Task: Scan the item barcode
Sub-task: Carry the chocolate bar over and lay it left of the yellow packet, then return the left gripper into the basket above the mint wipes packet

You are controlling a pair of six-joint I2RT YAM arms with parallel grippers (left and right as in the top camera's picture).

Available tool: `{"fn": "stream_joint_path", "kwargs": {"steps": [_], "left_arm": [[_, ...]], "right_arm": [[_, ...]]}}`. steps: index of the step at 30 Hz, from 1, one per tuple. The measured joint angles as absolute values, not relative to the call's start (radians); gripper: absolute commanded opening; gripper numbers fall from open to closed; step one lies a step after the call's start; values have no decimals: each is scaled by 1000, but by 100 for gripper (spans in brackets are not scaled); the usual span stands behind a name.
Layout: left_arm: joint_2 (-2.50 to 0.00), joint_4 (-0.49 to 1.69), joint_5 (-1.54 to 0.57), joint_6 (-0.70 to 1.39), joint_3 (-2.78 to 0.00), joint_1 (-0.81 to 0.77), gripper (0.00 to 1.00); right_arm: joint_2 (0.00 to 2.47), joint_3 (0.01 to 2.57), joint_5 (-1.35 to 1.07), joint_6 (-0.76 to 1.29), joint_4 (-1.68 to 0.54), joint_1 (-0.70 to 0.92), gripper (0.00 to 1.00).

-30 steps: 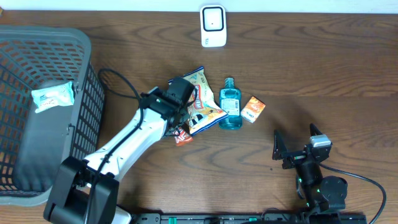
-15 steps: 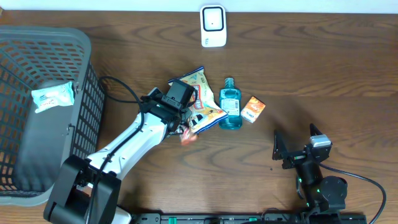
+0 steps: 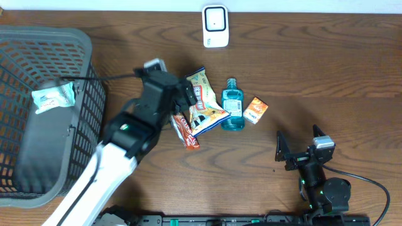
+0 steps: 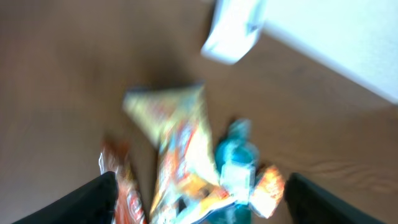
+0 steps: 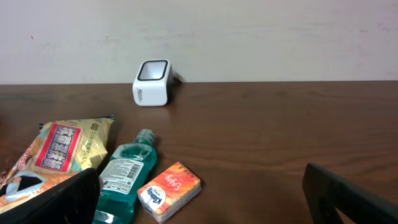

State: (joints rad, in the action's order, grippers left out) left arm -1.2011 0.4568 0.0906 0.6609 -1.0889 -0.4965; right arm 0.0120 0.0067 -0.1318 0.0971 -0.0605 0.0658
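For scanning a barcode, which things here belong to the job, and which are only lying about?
Job, probably: white scanner; left end effector, open; snack bar near it.
Lying about for now: chip bag; mouthwash bottle; orange box; basket holding a packet; right end effector, open.

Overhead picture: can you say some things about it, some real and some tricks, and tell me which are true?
1. The blue bottle lies between the chip bag and the orange box. True.
2. The white scanner sits in the basket. False: the white scanner stands on the table; the basket holds a white packet.
3. The left gripper grips the red snack bar. False: the left gripper is open, and the red snack bar lies on the table.
4. The right gripper is open and empty. True.
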Motion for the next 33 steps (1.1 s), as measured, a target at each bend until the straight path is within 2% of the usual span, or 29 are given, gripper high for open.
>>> {"fn": "stream_joint_path", "kwargs": {"steps": [5,9,18,26,33], "left_arm": [[-1050,432,215,431,-1196,-459,99],[-991,420,352,339,-1271,-371,99],[-1011,423,486,261,-1420,-19,100],[-1084,624,458,467,-1436,316,100],[-1328,744,222,644,-1438,532,100]], "right_arm": [[12,7,-132,97,-60,66,99],[12,7,-131,97,-61,66,99],[12,7,-132,97,-60,66,99],[12,7,-131,97,-60,66,99],[12,7,-131,97,-60,66,99]]}}
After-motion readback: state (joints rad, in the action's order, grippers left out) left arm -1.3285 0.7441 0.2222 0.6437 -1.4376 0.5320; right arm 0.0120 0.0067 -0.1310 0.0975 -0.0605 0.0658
